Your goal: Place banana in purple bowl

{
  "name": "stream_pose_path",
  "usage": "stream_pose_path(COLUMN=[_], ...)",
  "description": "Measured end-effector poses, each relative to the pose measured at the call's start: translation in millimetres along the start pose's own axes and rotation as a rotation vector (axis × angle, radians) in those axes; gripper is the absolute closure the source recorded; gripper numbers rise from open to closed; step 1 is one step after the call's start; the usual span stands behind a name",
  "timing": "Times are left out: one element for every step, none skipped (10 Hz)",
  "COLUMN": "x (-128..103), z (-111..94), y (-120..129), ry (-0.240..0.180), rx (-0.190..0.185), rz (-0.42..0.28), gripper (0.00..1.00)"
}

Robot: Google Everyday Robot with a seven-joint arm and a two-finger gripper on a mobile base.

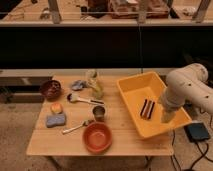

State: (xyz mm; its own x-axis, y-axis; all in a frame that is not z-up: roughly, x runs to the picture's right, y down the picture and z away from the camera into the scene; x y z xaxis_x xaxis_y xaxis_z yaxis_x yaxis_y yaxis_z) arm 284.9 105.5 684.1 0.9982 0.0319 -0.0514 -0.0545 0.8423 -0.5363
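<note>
The tabletop [120,131] is crowded, and that is my chief worry. The yellow tray [134,92] sits directly below the fingers [167,117], which hang over its outer side just beside a dark item [147,108]. Whether they are released or clenched I cannot tell. If I bring them out low, I judge they could catch the tray's wall and drag it.

The orange bowl [97,137] lies closer to the fingers than the purple bowl [50,89], which stands farthest from them, at the opposite end. A careless release could land in the wrong bowl.

The banana [95,84] lies well apart from the fingers, beyond the tray and roughly between them and the purple bowl, not yet picked up. A blue-grey cloth [78,85] and a long-handled utensil [82,99] sit just beside it, with a metal cup [99,113] near. A sloppy approach could knock these, or nudge the curved fruit so it rolls away from the grasp
</note>
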Motion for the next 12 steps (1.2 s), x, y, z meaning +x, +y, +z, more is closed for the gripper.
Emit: stream_pose_path(x=[0,-1,-6,-12,-30,-46,-66,-99,-125,-152,-176,-203], z=[0,0,-2,-6,-8,-10,-12,-14,-15,-15,-13,-11], y=[0,-1,-5,-12,-27,-38,-47,-58,-67,-75,-83,-93], ry=[0.000,-0.002,-0.012,-0.018,-0.030,-0.035,-0.046,-0.060,-0.071,-0.083,-0.092,-0.104], rx=[0.000,0.003,0.020,0.037,0.060,0.075,0.087,0.105,0.117,0.131,0.145,0.168], rz=[0.000,-0.002,-0.021,-0.040,-0.075,-0.102,-0.127,-0.164,-0.195,-0.227,-0.256,-0.283], gripper=[0.35,0.35,0.35,0.35,0.35,0.35,0.35,0.35,0.35,0.35,0.35,0.35])
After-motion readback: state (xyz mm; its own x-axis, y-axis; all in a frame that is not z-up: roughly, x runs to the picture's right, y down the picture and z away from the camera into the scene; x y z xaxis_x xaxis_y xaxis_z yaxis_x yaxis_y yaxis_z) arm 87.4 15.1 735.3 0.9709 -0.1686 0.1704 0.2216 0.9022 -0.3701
